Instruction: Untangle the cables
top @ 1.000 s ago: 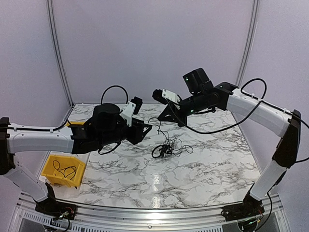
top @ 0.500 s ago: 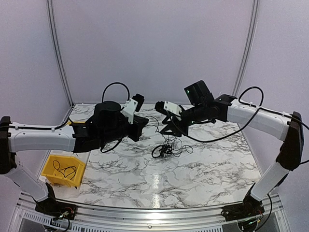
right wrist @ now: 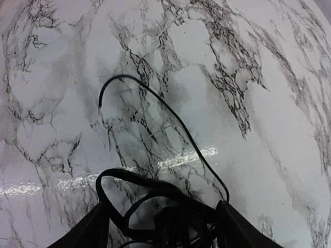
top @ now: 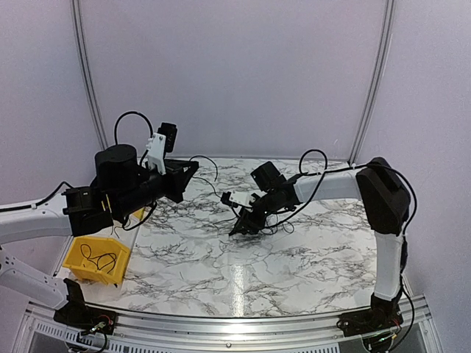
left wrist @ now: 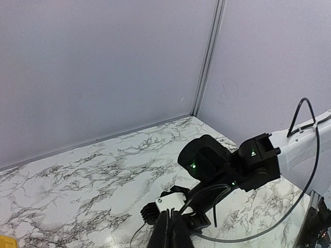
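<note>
Up and right of the yellow bin, your left claw hangs pinched narrow on one thin strand of the cables. Farther right of the bin, the wiry bunch lies on the table. Your right claw sits spread wide around it, a finger on either side.

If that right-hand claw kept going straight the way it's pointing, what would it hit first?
The right gripper would first meet the tangled bunch of thin black cables, lying between its open fingers; just behind lies the white marble-patterned tabletop.
</note>
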Motion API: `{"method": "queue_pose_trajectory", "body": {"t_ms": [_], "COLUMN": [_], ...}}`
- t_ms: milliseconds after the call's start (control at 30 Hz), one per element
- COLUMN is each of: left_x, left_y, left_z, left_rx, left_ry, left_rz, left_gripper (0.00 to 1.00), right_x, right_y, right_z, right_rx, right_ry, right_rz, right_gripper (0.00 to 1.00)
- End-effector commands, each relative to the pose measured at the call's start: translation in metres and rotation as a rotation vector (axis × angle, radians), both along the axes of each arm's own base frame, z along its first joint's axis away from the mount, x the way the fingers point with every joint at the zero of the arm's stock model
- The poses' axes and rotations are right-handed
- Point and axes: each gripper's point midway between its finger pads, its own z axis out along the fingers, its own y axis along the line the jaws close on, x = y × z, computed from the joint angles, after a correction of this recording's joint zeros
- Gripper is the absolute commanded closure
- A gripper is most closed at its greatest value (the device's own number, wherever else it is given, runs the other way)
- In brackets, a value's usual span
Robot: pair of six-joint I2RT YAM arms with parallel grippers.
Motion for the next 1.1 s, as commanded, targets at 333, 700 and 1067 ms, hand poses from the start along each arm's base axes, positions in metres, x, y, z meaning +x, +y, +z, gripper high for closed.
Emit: {"method": "queue_pose_trajectory", "body": {"t_ms": [333,700,1067], "left_x": [-0.023,-0.039,-0.057], "left_y": [0.106,0.188,0.226], "left_z": [0.121,0.141,0.085], "left_rx": [-0.048,0.043,0.088], "left_ry": [-0.085,-0.043,0.114], "left_rz": [0.242,0.466,0.545], "left_gripper": [1.00,1.00,1.00], "right_x": [0.036,0.059,0.058], "right_y": [-0.008,-0.045,-0.041], "right_z": [-0.041,-0.046,-0.001], "right_rx": [-0.037,-0.049,0.004], "right_ry": [0.052,0.088,0.048], "right_rz": [-0.120,-0.223,-0.192], "right_gripper": [0.53,0.60,0.55]}}
